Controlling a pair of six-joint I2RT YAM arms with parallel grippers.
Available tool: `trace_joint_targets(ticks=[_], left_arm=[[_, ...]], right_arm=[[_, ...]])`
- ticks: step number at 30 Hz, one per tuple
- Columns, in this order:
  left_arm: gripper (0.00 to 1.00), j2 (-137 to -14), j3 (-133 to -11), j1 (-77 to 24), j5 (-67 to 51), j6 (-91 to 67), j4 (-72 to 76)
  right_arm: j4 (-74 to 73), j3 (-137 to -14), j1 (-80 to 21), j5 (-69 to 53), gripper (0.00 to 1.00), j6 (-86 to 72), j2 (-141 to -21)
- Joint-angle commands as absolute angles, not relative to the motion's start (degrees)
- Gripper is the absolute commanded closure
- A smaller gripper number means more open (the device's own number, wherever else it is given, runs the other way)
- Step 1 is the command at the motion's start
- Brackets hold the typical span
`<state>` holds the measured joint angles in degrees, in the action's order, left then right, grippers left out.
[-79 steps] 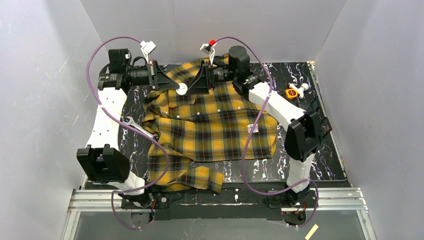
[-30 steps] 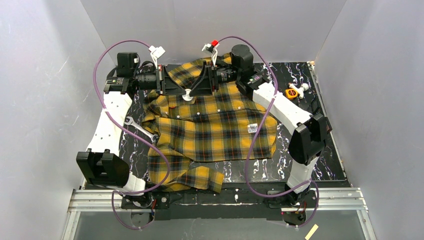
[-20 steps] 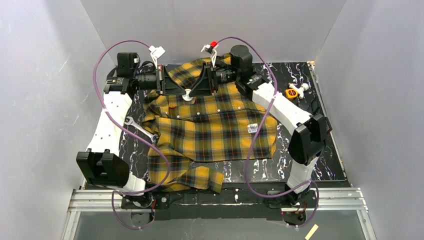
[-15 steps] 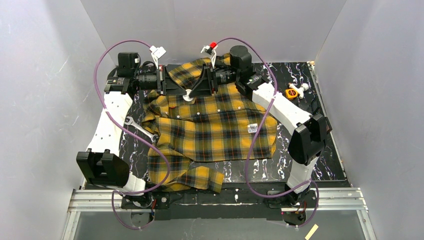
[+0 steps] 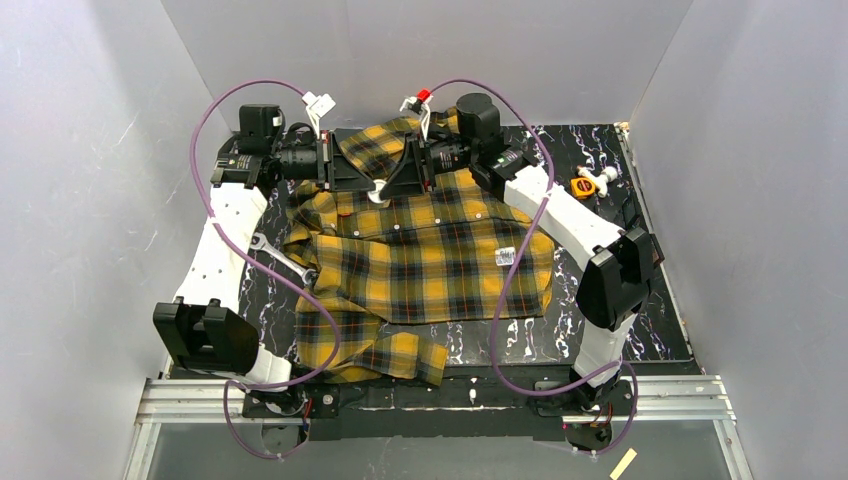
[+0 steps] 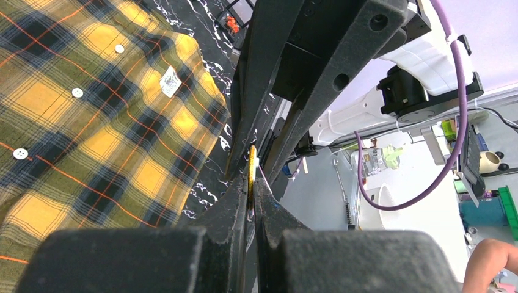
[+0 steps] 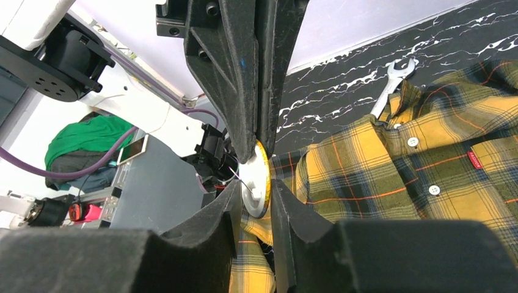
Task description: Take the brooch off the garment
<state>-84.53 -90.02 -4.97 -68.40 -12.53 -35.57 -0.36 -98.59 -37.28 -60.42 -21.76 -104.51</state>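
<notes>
The brooch [image 5: 377, 190] is a small disc with a white back and a yellow rim, held up over the collar end of the plaid garment [image 5: 430, 250]. My left gripper [image 5: 371, 186] reaches in from the left and is shut on the brooch's edge [image 6: 251, 168]. My right gripper [image 5: 386, 187] comes from the right. In the right wrist view its jaws stand part open on either side of the brooch [image 7: 256, 183], and plaid cloth lies far below it. The garment [image 7: 415, 171] lies spread on the black table.
A wrench [image 5: 280, 255] lies on the black marbled table [image 5: 600, 330] left of the shirt. A small orange-and-white object [image 5: 590, 183] sits at the far right. The shirt's white label [image 5: 506, 256] is on its right half. Grey walls stand on three sides.
The right gripper's jaws have narrowed round the brooch. Both grippers and the brooch have shifted slightly to the right since the earliest frame. The shirt has hardly moved.
</notes>
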Motion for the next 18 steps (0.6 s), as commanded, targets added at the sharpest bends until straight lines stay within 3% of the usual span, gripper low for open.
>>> trace_joint_targets(ticks=[1,5,12,18], left_arm=[[1.0,-81.3,-90.7,-5.6,-69.5,-11.8,-35.5],[1.0,-81.4,-90.3,-5.7,-69.2,-11.8,-35.6],[1.0,-81.5,-90.0,-5.6,-69.2,-11.4,-35.6],[1.0,-81.7,-90.2,-5.6,-69.4,-11.4,-35.5]], right_arm=[[-1.3,-101.4,-37.7,-60.6,0.65,-20.3,-103.9],[1.2,-100.0,-37.6,-62.3,0.56,-21.4,-102.8],[18.7,-95.6,-35.9,-65.0,0.56,-39.3,-101.9],[20.6,-94.7,-35.6,-64.9,0.6,-41.3,-102.2]])
